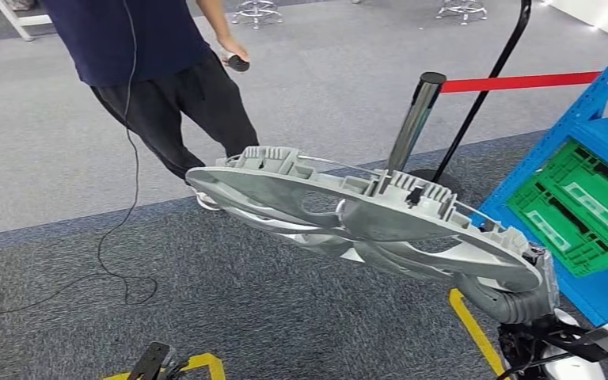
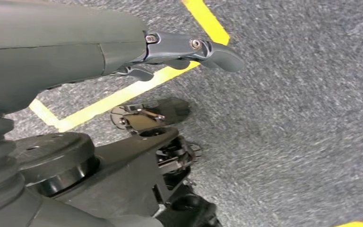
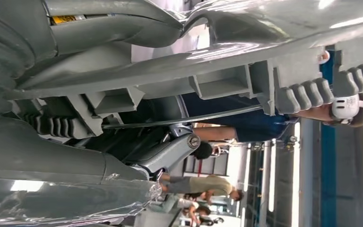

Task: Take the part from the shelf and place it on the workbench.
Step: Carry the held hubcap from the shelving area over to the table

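Grey carpet floor [image 1: 309, 87] with yellow tape lines [image 1: 475, 331]. One large grey part [image 1: 364, 218], flat and ribbed, carried in the air above that floor, gripped at its near end by the right hand [image 1: 514, 297], fingers wrapped on the rim. Left hand [image 2: 189, 49] hanging over the carpet, fingers apart and holding nothing. Beyond the part, one person [image 1: 158, 63] standing, one metal post [image 1: 416, 119] with red tape [image 1: 522, 81]. At right, one blue shelf [image 1: 594, 103] holding two green crates [image 1: 578, 206].
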